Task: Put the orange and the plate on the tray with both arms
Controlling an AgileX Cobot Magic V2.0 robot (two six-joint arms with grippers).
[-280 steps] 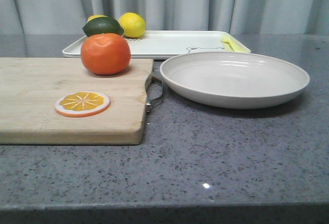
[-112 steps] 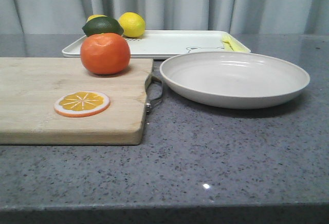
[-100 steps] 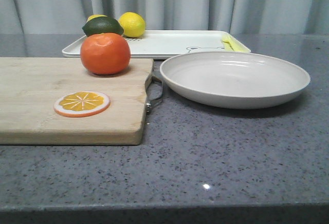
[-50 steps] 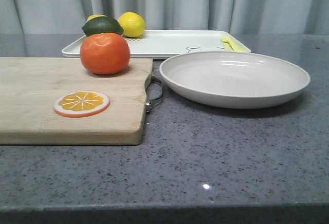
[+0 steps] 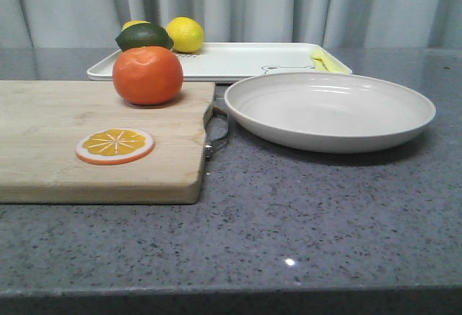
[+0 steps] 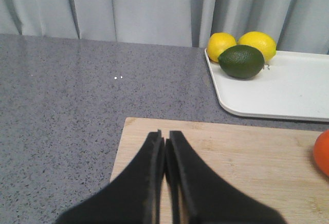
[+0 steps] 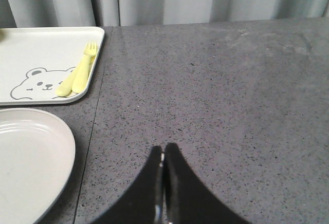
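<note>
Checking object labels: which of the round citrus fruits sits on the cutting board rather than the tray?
The orange, standing alone on the cutting board; the lemons and lime are on the tray.

You have the orange (image 5: 147, 75), round and bright, sitting on the far right part of the cutting board (image 5: 43, 141). The off-white plate (image 5: 329, 110) rests empty on the table (image 5: 325, 214) just right of it. The white tray (image 5: 238, 61) lies flat just behind both.
</note>
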